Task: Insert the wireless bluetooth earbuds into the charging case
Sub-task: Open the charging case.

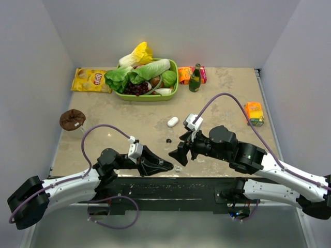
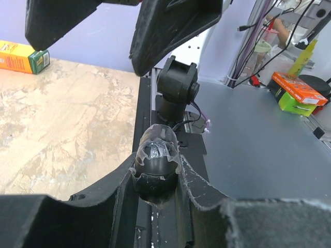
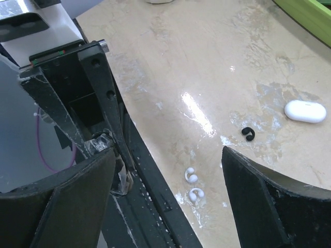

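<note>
My left gripper [image 2: 156, 178] is shut on a dark oval charging case [image 2: 155, 155] with a clear top, held over the black rail at the table's near edge [image 1: 164, 166]. My right gripper [image 3: 165, 160] stands open just right of it [image 1: 178, 154], nothing between its fingers. Two whitish earbuds [image 3: 191, 176] [image 3: 196, 195] lie on the table under the right jaws, close to the edge. One black earbud [image 3: 249, 134] lies farther out [image 1: 168, 140]. A shut white case [image 3: 305, 110] rests beyond it [image 1: 172, 122].
A green basket [image 1: 147, 96] of vegetables stands at the back, with a yellow chips bag [image 1: 92, 80] to its left and a green bottle [image 1: 195, 78] to its right. An orange carton [image 1: 254, 113] sits right, a brown round thing [image 1: 72, 119] left.
</note>
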Controlling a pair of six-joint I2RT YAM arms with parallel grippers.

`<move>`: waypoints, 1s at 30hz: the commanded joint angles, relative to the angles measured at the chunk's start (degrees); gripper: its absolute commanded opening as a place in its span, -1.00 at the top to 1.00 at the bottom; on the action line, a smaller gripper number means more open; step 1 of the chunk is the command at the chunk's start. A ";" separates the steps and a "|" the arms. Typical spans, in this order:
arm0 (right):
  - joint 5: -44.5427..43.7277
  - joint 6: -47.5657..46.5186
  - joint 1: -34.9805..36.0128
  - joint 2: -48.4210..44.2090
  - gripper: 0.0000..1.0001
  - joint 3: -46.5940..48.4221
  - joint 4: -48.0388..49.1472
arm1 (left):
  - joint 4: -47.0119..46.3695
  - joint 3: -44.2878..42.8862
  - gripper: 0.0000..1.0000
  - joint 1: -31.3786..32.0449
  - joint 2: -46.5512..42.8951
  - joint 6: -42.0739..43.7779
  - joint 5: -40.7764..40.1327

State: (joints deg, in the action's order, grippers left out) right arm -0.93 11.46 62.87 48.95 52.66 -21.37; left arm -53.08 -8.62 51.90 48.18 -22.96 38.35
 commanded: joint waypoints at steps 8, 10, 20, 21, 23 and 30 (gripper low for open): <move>12.69 -3.90 -0.38 3.61 -0.77 0.42 0.98 | -5.20 -0.87 1.00 0.22 2.71 0.55 -0.64; 13.58 -4.34 -0.38 4.74 -0.72 0.33 0.71 | -4.67 -1.83 1.00 0.22 2.62 0.72 -0.12; 12.53 -5.58 -0.29 6.77 -0.67 0.25 -1.66 | -1.85 -4.56 1.00 0.31 1.65 1.34 0.85; 12.53 -5.58 -0.38 6.86 -0.67 0.25 -1.84 | -1.77 -4.65 1.00 0.31 1.65 1.25 0.94; 11.04 -4.96 -0.29 6.77 -0.64 0.16 -1.84 | -1.68 -4.65 1.00 0.39 1.56 1.25 1.47; 6.73 -2.68 -1.52 6.07 -0.58 -0.02 -1.58 | -1.68 -3.68 1.00 0.75 0.16 1.43 1.99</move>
State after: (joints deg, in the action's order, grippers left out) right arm 10.50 7.77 62.61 55.55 52.66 -23.16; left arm -51.59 -10.74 51.90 49.87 -22.85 38.09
